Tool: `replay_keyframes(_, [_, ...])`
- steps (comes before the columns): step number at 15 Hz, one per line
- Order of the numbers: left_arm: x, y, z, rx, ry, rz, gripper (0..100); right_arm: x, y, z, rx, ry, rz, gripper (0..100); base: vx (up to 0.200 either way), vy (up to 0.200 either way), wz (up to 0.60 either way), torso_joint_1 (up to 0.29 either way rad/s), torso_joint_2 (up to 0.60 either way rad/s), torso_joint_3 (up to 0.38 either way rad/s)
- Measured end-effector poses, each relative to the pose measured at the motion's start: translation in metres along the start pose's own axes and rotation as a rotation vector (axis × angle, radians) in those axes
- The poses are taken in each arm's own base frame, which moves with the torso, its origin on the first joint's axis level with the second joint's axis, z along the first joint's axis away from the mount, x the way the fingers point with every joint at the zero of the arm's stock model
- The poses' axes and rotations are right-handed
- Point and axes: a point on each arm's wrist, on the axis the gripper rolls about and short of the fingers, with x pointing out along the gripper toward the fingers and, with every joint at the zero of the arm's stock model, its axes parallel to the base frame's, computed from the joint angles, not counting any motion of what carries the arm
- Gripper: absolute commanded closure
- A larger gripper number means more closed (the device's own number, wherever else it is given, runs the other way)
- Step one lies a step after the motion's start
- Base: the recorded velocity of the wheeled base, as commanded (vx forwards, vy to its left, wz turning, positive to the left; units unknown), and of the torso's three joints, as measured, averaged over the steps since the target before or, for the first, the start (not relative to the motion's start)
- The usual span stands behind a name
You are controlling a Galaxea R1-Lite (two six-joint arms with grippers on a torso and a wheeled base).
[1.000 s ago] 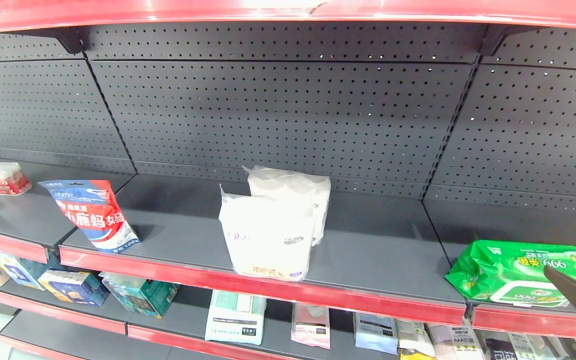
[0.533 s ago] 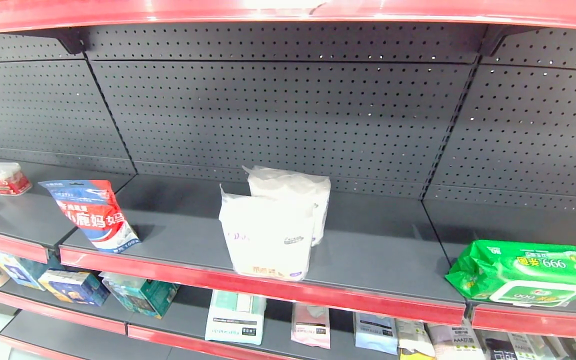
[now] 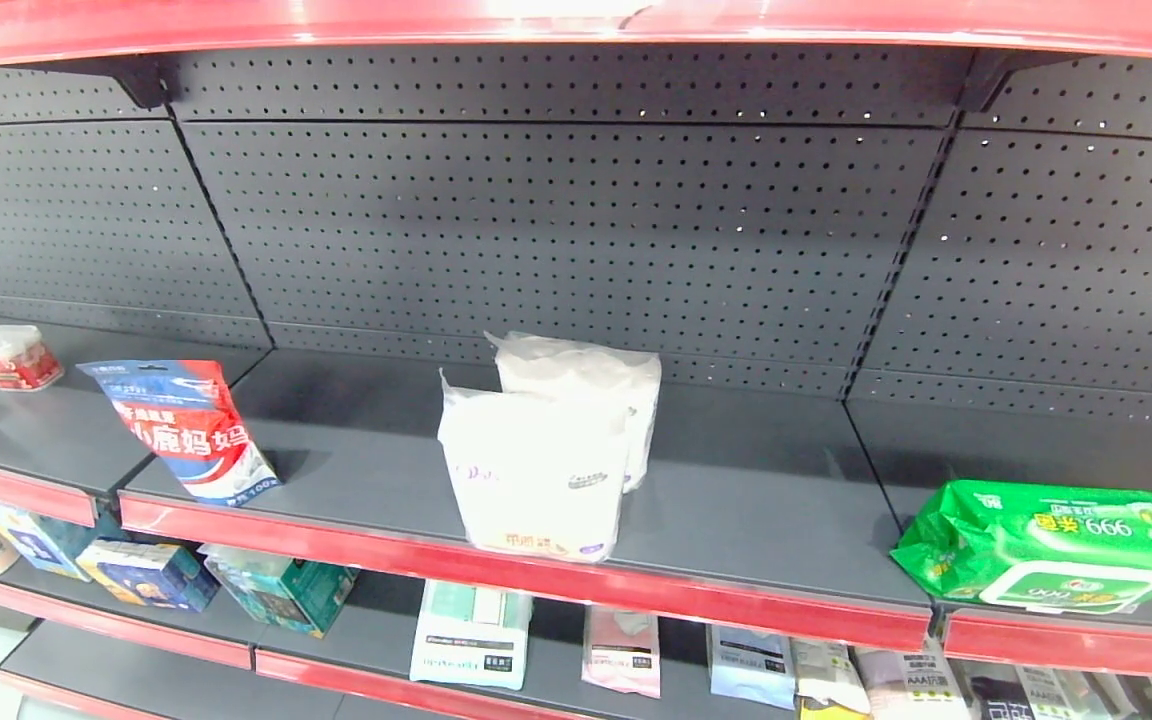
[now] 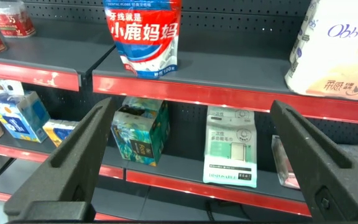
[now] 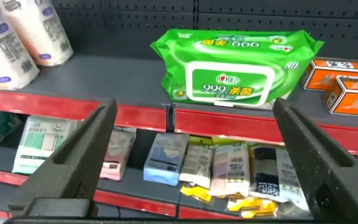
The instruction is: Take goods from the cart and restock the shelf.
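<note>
A green wet-wipe pack (image 3: pixel 1051 545) lies on the dark shelf (image 3: pixel 756 500) at the right, near its red front edge; it also shows as the green pack (image 5: pixel 235 65). Two white soft packs (image 3: pixel 546 450) stand mid-shelf, one behind the other. A red-and-blue pouch (image 3: pixel 191 430) leans at the left, seen close as the pouch (image 4: pixel 145 34). My left gripper (image 4: pixel 191 168) hangs open and empty in front of the lower shelves, below the pouch. My right gripper (image 5: pixel 194 165) is open and empty, below and in front of the green pack.
Small red-and-white tubs (image 3: pixel 11 357) stand at the far left of the shelf. Orange boxes (image 5: pixel 347 84) lie right of the green pack. Lower shelves hold boxes (image 4: pixel 140 130) and packets (image 5: pixel 229 171). Bare shelf lies between the white packs and the green pack.
One second ago a dark gripper finger showed at the head view's lower right beside the green pack; it has withdrawn out of that view. The goods have not moved.
</note>
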Motion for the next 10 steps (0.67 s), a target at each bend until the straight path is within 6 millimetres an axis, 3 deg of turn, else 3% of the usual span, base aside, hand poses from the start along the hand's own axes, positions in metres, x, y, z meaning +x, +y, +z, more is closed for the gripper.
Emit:
replay_keyframes(9, [0.0,0.0,0.0,-0.001,0.0,0.0,0,-0.0003,0.0,-0.0002,0.002,-0.004,0.0,0,0.0,0.0,-0.6,0.003,0.0,-0.001])
replay_keyframes(10, [0.0,0.0,0.0,-0.001,0.0,-0.001,0,-0.0003,0.0,-0.0002,0.002,-0.004,0.0,0,0.0,0.0,0.0,0.0,0.0,0.0])
